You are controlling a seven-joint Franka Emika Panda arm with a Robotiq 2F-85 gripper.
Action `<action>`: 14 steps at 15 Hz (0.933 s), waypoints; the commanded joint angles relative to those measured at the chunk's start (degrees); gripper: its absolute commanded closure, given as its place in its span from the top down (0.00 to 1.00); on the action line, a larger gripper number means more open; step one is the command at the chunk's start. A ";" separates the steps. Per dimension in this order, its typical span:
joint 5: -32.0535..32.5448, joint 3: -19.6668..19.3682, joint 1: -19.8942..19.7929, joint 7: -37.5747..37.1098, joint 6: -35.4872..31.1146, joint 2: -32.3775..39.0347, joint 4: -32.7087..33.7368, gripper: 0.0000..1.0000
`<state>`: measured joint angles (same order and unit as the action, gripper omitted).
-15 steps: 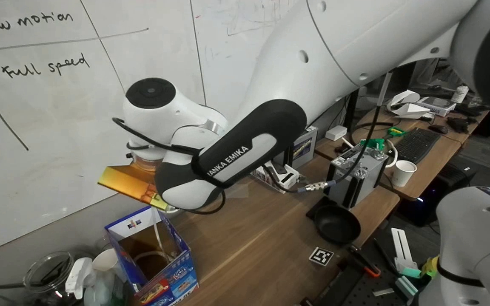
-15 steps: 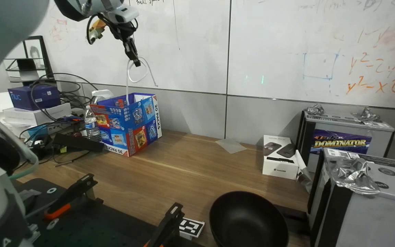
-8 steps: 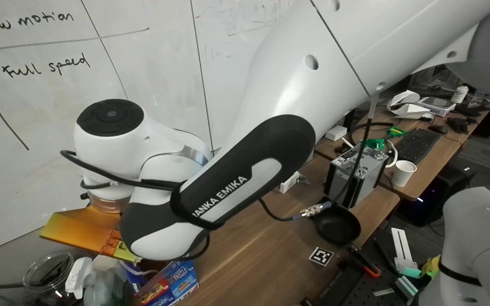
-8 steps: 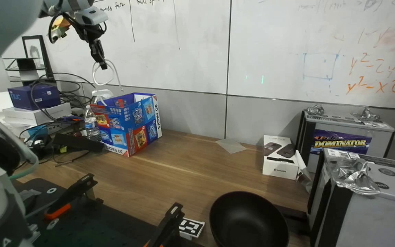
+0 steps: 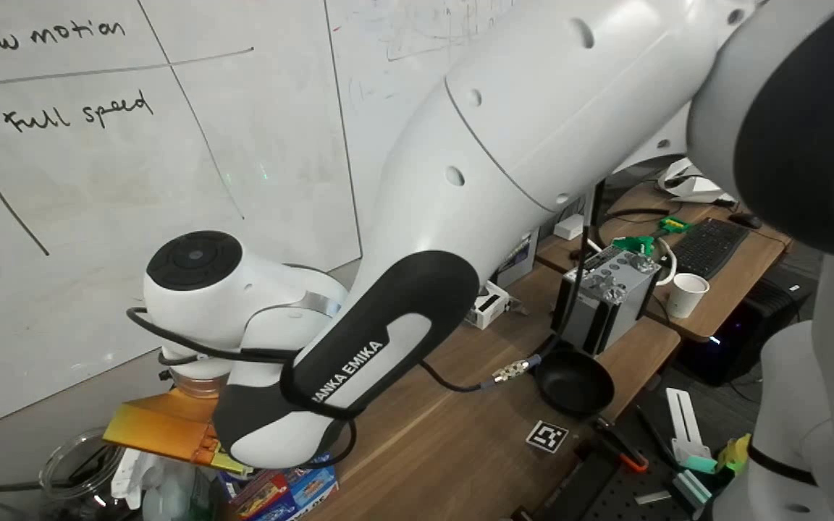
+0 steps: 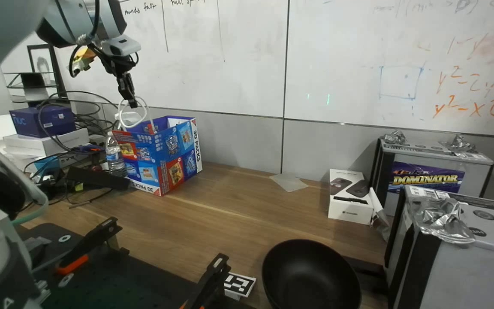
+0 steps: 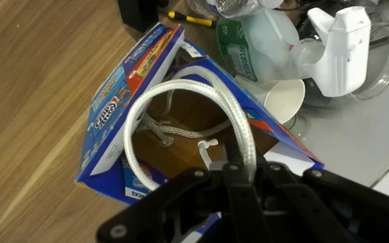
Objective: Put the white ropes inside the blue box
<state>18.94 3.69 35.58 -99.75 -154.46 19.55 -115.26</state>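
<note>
at five o'clock in the wrist view, the gripper [image 7: 245, 162] pinches white rope [image 7: 236, 111], looped across the open mouth of the blue box [image 7: 108, 109]; deeper, more white cord [image 7: 187, 134] lies inside; beyond the rim, at twelve o'clock, a yellow-and-black screwdriver [image 7: 193, 19].

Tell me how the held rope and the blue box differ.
Colour: the held rope is plain white; the blue box carries many-coloured print.
Shape: the held rope is thin and curls into a loop; the blue box has straight edges.
Pose: the held rope hangs from the shut pincer; the blue box stands on the table, open at the top.
Shared: both show white, the blue box on parts of its sides.
</note>
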 commanded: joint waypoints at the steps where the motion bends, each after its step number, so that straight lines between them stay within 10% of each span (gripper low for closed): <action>1: 1.55 -0.44 -0.34 -0.16 -0.41 4.24 4.30 0.02; 9: 1.12 -2.98 -0.34 1.15 -0.10 9.27 8.82 0.03; 10: 0.81 -2.79 -0.74 2.28 -0.02 9.49 8.87 0.28; 14: 0.27 -1.58 -3.75 11.04 0.86 7.41 6.53 0.51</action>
<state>19.73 0.99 34.27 -95.43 -154.29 28.49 -108.11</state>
